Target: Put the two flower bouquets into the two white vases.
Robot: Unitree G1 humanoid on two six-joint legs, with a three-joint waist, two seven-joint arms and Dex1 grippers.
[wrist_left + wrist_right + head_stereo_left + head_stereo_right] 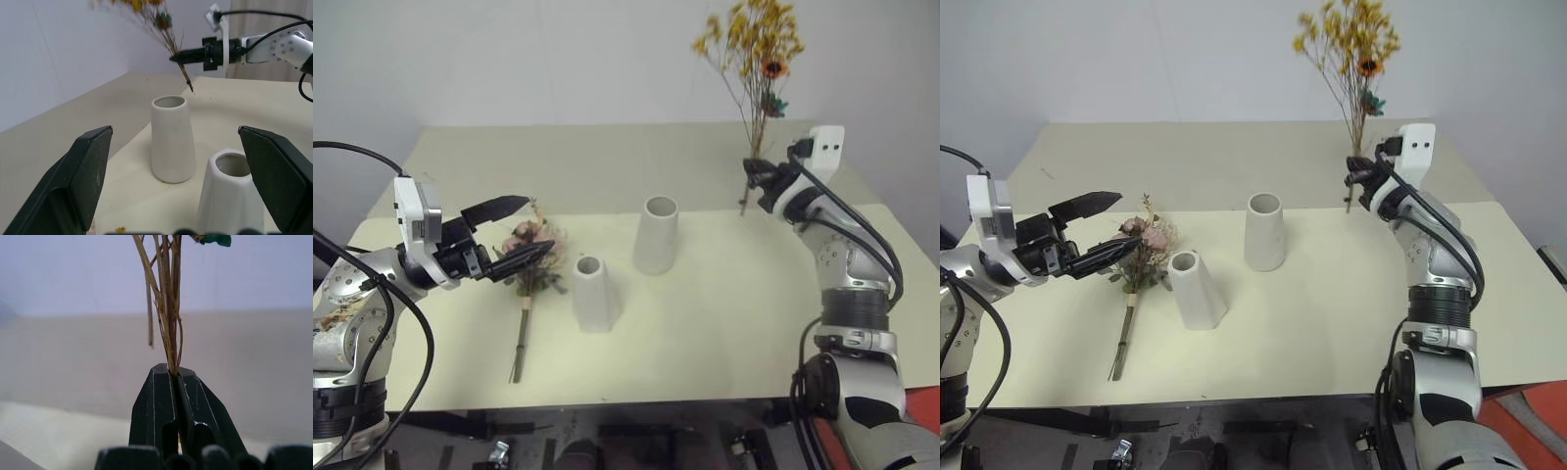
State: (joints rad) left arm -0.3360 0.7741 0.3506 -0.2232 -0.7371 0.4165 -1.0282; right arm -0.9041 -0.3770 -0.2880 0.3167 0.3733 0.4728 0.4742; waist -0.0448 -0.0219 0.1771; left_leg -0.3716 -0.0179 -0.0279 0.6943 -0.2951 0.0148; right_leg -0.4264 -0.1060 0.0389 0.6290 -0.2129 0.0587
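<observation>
The right end effector (751, 172) pinches the yellow bouquet (754, 44) upright above the table's (724, 323) far right, stems down for the taller vase (656, 235), while the left end effector (522, 227) gapes over the rose bouquet (530, 257) beside the shorter vase (595, 292).

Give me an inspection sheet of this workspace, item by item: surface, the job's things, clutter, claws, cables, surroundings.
Surface: pale yellow table, bare apart from the job's things.
Job's things: yellow bouquet held upright above the table's far right; rose bouquet lying flat beside the short vase; tall vase upright just behind the short one; both vases hold no flowers.
Clutter: nothing seen.
Claws: right claw shut on the yellow bouquet's stems; left claw open, over the rose bouquet's blooms.
Cables: black cables run along both arms, off the table.
Surroundings: plain white wall behind the table.
</observation>
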